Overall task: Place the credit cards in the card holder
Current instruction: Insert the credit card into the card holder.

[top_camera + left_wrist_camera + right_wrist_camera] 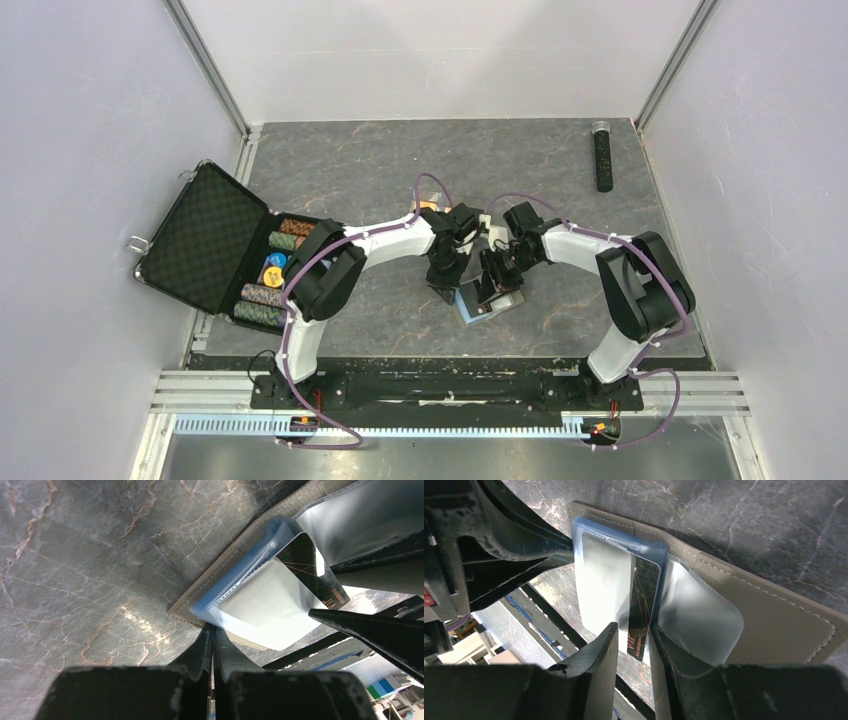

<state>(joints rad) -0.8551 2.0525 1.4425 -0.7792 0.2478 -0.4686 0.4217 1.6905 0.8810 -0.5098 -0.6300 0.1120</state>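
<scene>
Right hand [634,628] slightly open around credit card [646,587] (printed "VIP") half inside card holder [774,615], left hand [212,635] pinching its edge.

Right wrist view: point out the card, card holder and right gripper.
card [645,595]: right wrist view, dark face.
card holder [774,615]: right wrist view, taupe stitched flap.
right gripper [633,629]: right wrist view, between fingertips.

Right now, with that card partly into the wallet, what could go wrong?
The credit card sits only partly in the clear sleeve; pushed askew, it could jam or buckle the plastic. The left gripper seems to pinch just the edge of the card holder, so the holder could slide.
</scene>
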